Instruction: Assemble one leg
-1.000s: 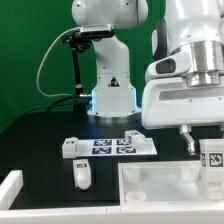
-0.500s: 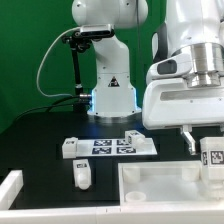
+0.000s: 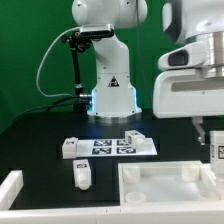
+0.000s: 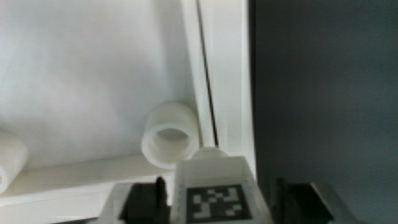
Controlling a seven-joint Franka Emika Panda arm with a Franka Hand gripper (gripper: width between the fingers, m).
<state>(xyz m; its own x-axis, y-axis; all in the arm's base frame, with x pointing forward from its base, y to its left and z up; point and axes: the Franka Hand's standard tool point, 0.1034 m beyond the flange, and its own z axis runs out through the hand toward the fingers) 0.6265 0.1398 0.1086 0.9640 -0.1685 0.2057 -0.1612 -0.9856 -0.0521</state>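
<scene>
My gripper (image 3: 213,138) is at the exterior view's right edge, shut on a leg (image 3: 218,151), a small white block with a black-and-white tag. It holds the leg above the right end of the large white tray-like part (image 3: 160,168). In the wrist view the held leg (image 4: 217,193) sits between my gripper's (image 4: 221,205) dark fingers (image 4: 151,203), tag facing the camera. Below it are the tray's raised rim (image 4: 217,70) and a round white stub (image 4: 169,135) inside the tray. More legs lie on the table: one (image 3: 82,173) near the front, one (image 3: 68,148) beside the marker board.
The marker board (image 3: 118,146) lies mid-table with another small white block (image 3: 133,136) at its far edge. The robot base (image 3: 110,85) stands behind it. A white rim piece (image 3: 10,188) is at the front left corner.
My gripper has moved to the exterior view's right and slightly up with the leg in it. The parts on the table have not moved.
</scene>
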